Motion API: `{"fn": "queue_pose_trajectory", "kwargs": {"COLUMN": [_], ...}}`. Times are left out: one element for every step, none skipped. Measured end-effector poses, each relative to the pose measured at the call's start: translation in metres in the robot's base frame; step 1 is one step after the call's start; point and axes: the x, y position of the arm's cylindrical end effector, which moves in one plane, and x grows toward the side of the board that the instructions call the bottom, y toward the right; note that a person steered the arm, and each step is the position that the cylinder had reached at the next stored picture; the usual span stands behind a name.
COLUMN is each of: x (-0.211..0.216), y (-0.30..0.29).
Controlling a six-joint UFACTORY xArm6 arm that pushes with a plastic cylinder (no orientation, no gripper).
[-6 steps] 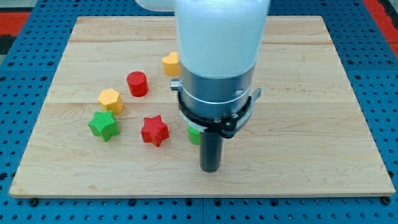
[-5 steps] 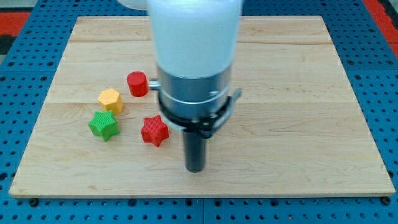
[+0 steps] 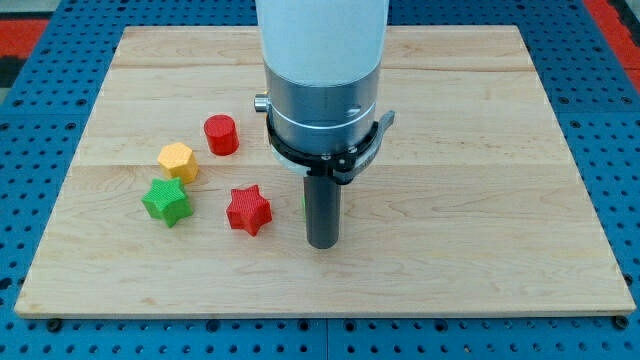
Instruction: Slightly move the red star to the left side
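On the counter [image 3: 480, 150], a pale wooden board lying on a blue pegboard [image 3: 30, 150], four blocks sit in a loose cluster toward the view's left. The red star [image 3: 248, 210] lies farthest to the view's right of the cluster. At about 9 o'clock from it, apart from it, sits the green star [image 3: 166, 201]; at about 10 o'clock from the red star, just above the green star and nearly touching it, is the yellow hexagonal block [image 3: 177, 160]; the red cylinder [image 3: 220, 134] stands at about 11 o'clock from the red star, a little apart from the yellow one. The green star and yellow block occupy the ground to the view's left of the red star, with a bare strip of board between. A sliver of green [image 3: 305, 203] peeks out at the left edge of the dark rod, mostly hidden behind it, so its shape cannot be made out. The arm's white and grey body [image 3: 320, 90] hides the board behind it. There is no gripper to spread or press together here, only the rod. My tip [image 3: 321, 243] rests on the board at about 4 o'clock from the red star, near it but not touching, with a narrow gap of wood between them.
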Motion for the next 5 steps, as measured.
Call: {"fn": "queue_pose_trajectory", "kwargs": {"x": [-0.007,-0.016,-0.031,-0.038,-0.054], "y": [-0.034,-0.063,-0.059,-0.023,-0.016]}}
